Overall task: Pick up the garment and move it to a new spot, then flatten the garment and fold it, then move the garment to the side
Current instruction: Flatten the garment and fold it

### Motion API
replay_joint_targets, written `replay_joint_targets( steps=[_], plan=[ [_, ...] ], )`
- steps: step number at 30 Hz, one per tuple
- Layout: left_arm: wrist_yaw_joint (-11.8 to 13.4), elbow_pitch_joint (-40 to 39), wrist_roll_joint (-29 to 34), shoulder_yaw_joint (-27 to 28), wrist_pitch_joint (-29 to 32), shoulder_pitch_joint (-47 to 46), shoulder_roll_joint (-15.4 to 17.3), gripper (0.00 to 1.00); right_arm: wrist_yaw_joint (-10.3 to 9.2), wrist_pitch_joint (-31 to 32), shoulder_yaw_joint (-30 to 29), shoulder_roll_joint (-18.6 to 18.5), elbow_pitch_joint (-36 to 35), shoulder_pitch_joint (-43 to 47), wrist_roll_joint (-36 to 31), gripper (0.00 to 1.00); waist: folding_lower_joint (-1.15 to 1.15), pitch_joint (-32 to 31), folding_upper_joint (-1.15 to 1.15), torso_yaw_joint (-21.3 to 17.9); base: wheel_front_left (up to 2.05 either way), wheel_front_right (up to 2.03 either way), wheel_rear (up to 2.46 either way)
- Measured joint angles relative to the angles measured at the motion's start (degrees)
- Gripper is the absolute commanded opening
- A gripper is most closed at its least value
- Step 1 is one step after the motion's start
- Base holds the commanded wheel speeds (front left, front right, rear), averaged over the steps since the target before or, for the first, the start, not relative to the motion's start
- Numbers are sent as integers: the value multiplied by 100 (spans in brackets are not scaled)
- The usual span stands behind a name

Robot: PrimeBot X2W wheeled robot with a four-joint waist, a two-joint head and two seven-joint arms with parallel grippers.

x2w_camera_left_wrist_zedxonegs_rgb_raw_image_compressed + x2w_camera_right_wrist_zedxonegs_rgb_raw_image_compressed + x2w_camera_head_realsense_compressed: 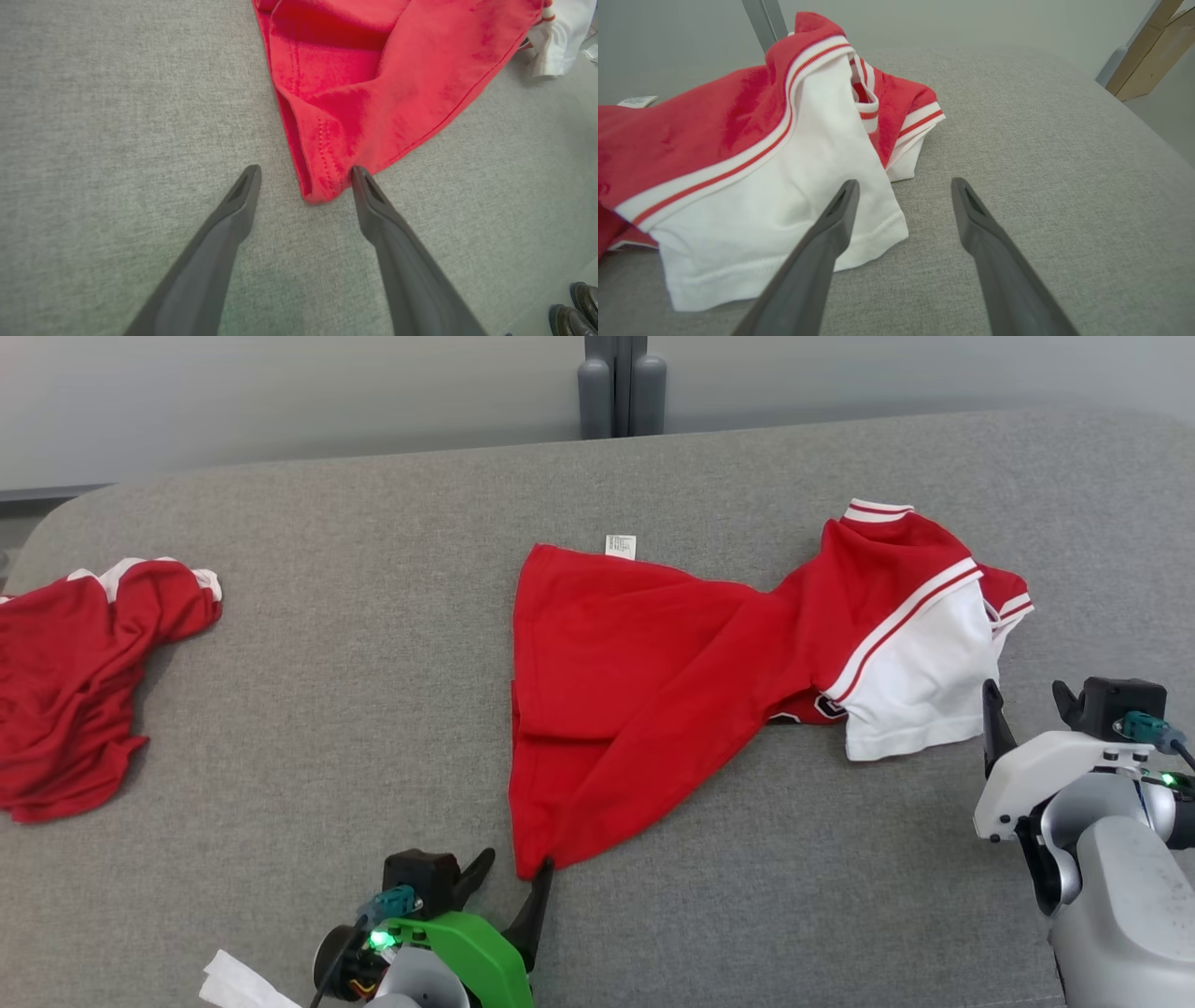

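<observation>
A red garment (653, 681) with white, red-striped sleeves lies rumpled across the middle of the grey table (373, 709). Its bottom hem corner (322, 186) reaches between the tips of my open left gripper (306, 175), whose right fingertip touches the cloth. In the head view that left gripper (518, 877) stands at the garment's near corner. My right gripper (1022, 700) is open just right of the white sleeve (920, 681). In the right wrist view the white sleeve (775, 210) lies partly behind the left finger of my right gripper (903, 186), nothing gripped.
A second red garment (75, 681) lies bunched at the table's left edge. A grey post (621, 387) stands behind the table's far edge. White paper (238, 985) shows by my left arm. Dark shoes (577, 308) stand on the floor beside the table.
</observation>
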Motion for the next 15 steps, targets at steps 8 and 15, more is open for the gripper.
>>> replay_joint_targets(
  steps=[8,15],
  plan=[
    [0,1,-48,-154,48,-197,0,100,0,-80,777,-481,843,-464,45,100,0,294,0,104,0,0,0],
    [0,-43,-141,-296,164,-237,1,100,0,-67,1381,-739,1209,-625,558,100,0,408,0,182,0,0,0]
  ],
)
